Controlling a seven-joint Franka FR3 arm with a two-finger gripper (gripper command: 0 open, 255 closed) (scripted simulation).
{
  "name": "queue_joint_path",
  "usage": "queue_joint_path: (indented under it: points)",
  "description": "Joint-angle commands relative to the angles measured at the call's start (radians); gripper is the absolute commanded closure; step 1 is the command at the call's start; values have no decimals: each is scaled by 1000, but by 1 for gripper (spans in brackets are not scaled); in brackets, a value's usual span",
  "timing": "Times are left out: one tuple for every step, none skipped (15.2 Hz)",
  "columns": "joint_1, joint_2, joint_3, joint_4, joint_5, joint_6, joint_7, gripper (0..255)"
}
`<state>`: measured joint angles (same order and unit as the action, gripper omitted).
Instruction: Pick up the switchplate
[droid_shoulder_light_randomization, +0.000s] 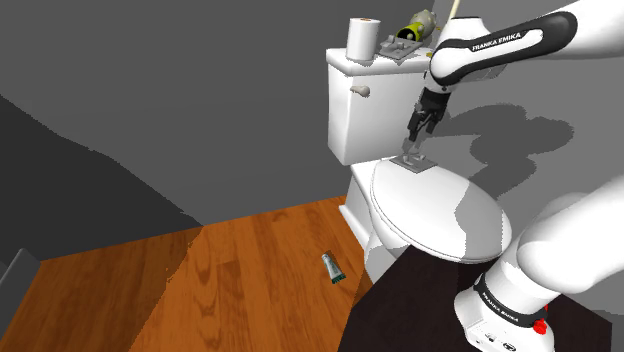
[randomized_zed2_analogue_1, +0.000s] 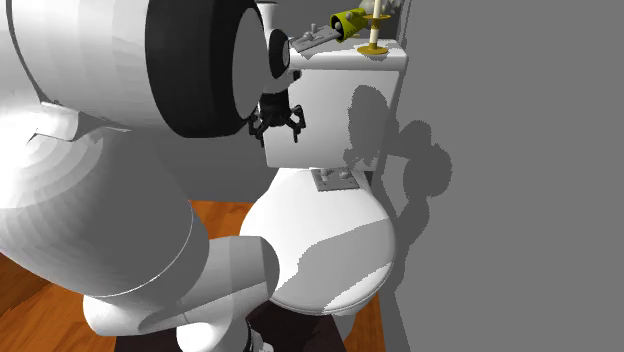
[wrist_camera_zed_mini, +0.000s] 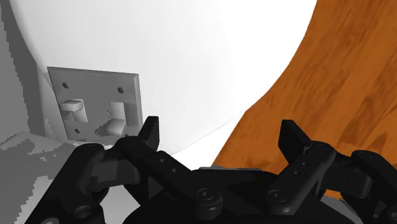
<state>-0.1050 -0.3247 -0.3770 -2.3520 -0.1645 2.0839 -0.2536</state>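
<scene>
The switchplate is a small grey plate with two toggles, lying flat at the back of the closed white toilet lid, just in front of the tank. My black gripper hangs open a short way above it, fingers pointing down. In the wrist view the switchplate lies beside one of my fingers, outside the gap of the gripper, and nothing is between the fingers. The second exterior view has the gripper up and to that view's left of the switchplate.
The white tank stands right behind the plate, carrying a paper roll, a green bottle-like object and a yellow candle holder. A small tube lies on the wooden floor. Grey walls close in behind.
</scene>
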Motion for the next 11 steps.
queue_joint_path:
  points:
    - [0, 70, -37, 29, 26, 43, -48, 0]
    - [0, 107, -54, 44, 43, 64, -73, 0]
    - [0, 144, -70, 60, 63, 85, -100, 0]
    - [-1, 183, -86, 78, 86, 103, -128, 0]
    - [-2, 223, -100, 97, 111, 121, -158, 0]
    - [-5, 264, -113, 117, 139, 137, -189, 0]
    - [-8, 305, -123, 139, 169, 151, -220, 0]
    - [-15, 347, -132, 162, 201, 163, -253, 0]
    - [-22, 390, -138, 187, 235, 173, -285, 0]
    - [-32, 433, -141, 213, 269, 182, -317, 0]
    - [-45, 476, -141, 241, 303, 188, -349, 0]
